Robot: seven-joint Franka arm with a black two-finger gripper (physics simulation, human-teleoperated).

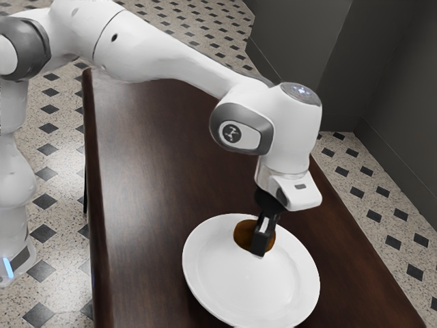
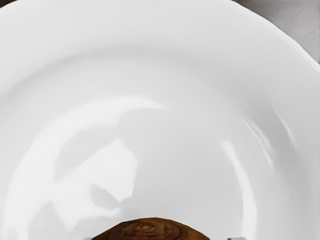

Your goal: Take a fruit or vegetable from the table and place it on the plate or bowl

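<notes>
Black pincer (image 1: pixel 259 243) low over round white ceramic plate (image 1: pixel 232 287) on dark wooden desk (image 1: pixel 136 191), brown rounded fruit (image 1: pixel 240 234) at its tips, cannot tell if clenched or released

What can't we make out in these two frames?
- Fruit, exterior view: the gripper covers its middle; its kind, and whether it rests on the plate or hangs above it, are unclear.
- Fruit, wrist view: mostly cut off by the picture's edge.
- Plate, wrist view: rim runs past the edges.
</notes>
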